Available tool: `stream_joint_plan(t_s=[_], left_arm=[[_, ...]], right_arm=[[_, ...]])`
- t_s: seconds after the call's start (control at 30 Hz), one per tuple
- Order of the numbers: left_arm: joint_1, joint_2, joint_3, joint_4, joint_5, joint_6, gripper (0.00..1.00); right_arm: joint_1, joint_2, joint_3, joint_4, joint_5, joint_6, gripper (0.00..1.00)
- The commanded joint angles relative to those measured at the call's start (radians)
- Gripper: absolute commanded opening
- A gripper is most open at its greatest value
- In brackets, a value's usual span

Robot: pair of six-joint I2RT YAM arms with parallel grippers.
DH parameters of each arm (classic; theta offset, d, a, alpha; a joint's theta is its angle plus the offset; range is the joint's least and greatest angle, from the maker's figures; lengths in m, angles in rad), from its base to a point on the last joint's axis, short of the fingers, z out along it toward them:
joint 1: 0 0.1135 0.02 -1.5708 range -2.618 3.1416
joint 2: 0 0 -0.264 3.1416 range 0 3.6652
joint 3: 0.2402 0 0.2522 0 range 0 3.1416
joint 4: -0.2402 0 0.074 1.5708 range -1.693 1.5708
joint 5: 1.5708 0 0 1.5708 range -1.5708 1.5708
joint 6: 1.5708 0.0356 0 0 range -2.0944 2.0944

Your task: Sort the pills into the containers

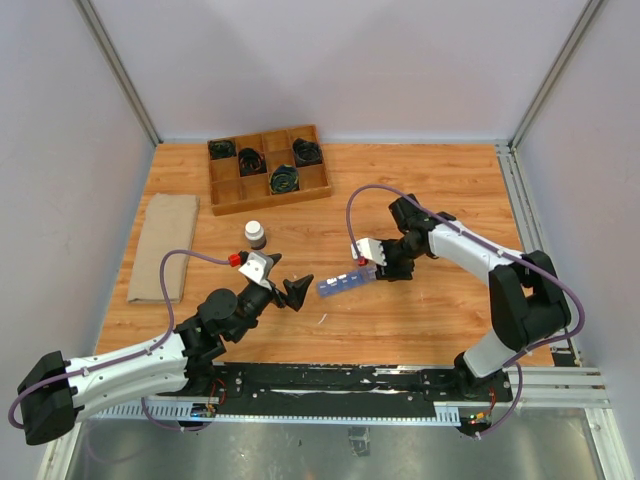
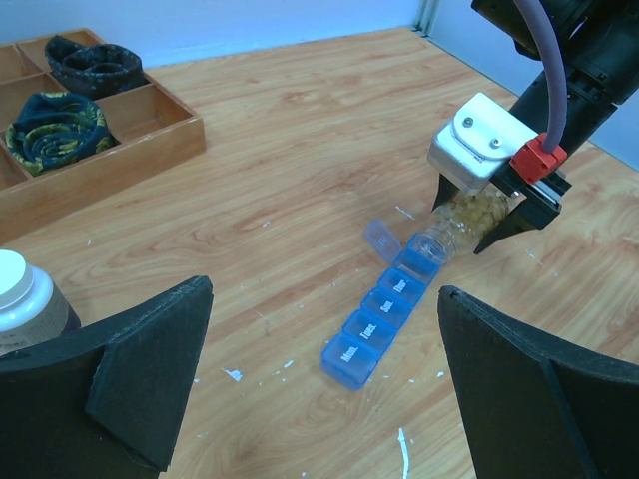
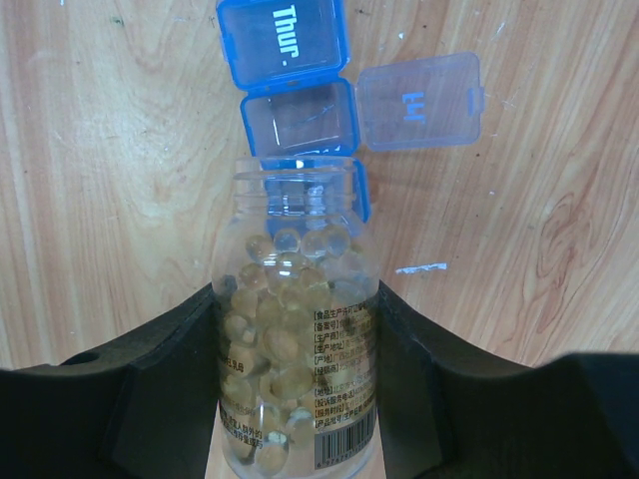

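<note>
My right gripper [image 1: 385,262] is shut on a clear vial [image 3: 295,329] full of yellowish pills [image 3: 270,349]. The vial is tilted, mouth down, over the blue pill organizer [image 1: 345,283]. In the right wrist view one compartment [image 3: 300,125] stands open with its clear lid [image 3: 419,100] flipped to the side, next to the shut "Thur." lid [image 3: 283,40]. The vial's mouth sits just at this open compartment. The left wrist view shows the organizer [image 2: 384,314], the vial [image 2: 464,222] and the right gripper [image 2: 489,215]. My left gripper [image 1: 295,290] is open and empty, just left of the organizer's near end [image 2: 324,374].
A wooden grid tray [image 1: 268,168] with black coils stands at the back. A dark brown bottle with a white cap [image 1: 255,234] stands left of the organizer, also in the left wrist view [image 2: 20,299]. A folded tan cloth [image 1: 166,247] lies at far left.
</note>
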Motion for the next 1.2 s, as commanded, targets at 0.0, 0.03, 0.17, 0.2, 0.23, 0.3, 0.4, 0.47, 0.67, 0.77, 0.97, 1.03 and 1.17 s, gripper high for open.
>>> stream_joint_plan(t_s=[0.0,0.03,0.17,0.2,0.23,0.3,0.4,0.47,0.67,0.77,0.97,1.03,1.17], left_arm=[[0.007,-0.01,-0.004,0.037,-0.015,-0.005,0.99],[0.008,-0.01,-0.004,0.037,-0.013,-0.005,0.99],[0.008,-0.01,-0.004,0.038,-0.014,-0.005,0.99],[0.008,-0.01,-0.004,0.038,-0.014,-0.005,0.99],[0.008,-0.009,-0.004,0.037,-0.014,-0.005,0.99],[0.009,-0.009,-0.004,0.037,-0.013,-0.005,0.99],[0.006,-0.007,-0.002,0.037,-0.013,-0.004,0.99],[0.008,-0.007,-0.002,0.037,-0.013,-0.004,0.99],[0.007,-0.008,-0.004,0.037,-0.013,-0.004,0.99],[0.009,-0.01,-0.004,0.037,-0.012,-0.005,0.99],[0.007,-0.013,-0.007,0.038,-0.012,-0.005,0.99],[0.007,-0.014,-0.008,0.039,-0.012,-0.005,0.99],[0.008,-0.015,-0.008,0.039,-0.012,-0.005,0.99]], right_arm=[[0.018,-0.014,0.036,-0.041,0.014,0.016,0.09],[0.018,-0.008,0.043,-0.051,0.011,0.011,0.09],[0.021,-0.002,0.035,-0.039,0.024,0.011,0.09],[0.021,-0.002,0.039,-0.048,0.015,0.011,0.09],[0.021,-0.01,0.029,-0.018,0.027,0.025,0.08],[0.022,-0.017,0.011,0.014,0.045,0.027,0.08],[0.024,-0.013,0.022,-0.013,0.024,0.029,0.08],[0.024,-0.02,0.012,0.007,0.035,0.028,0.08],[0.027,-0.011,0.023,-0.029,0.02,0.007,0.08],[0.027,-0.017,0.012,0.004,0.041,0.019,0.09],[0.029,-0.018,-0.003,0.06,0.077,0.053,0.07],[0.029,-0.007,0.03,-0.033,0.045,0.017,0.08],[0.035,-0.01,0.001,0.036,0.087,0.044,0.07]])
